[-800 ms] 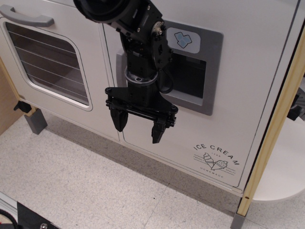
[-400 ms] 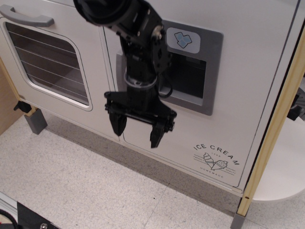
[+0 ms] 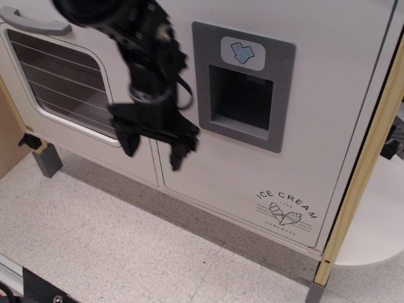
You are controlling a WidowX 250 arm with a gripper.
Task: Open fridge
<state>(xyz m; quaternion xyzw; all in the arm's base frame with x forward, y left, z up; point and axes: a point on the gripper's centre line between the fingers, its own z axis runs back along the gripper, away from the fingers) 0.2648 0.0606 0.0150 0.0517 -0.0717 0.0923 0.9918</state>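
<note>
The fridge door (image 3: 328, 95) is white and shut, with a grey recessed dispenser panel (image 3: 243, 85) and an "ICE CREAM" print (image 3: 287, 208) low on the right. My black gripper (image 3: 153, 154) hangs in front of the seam between the fridge door and the oven door, fingers pointing down. It is open and empty. My arm covers the fridge's left edge, so the vertical handle is hidden behind it.
The white oven door (image 3: 136, 158) with a wire-rack window (image 3: 63, 82) and a horizontal grey handle (image 3: 35, 22) is on the left. A wooden post (image 3: 366, 164) stands at the right. A grey foot (image 3: 47, 161) rests on the speckled floor (image 3: 126, 240).
My gripper and arm have swung left and slightly up, uncovering the dispenser panel. The jaws have stayed open. The fridge door has not moved.
</note>
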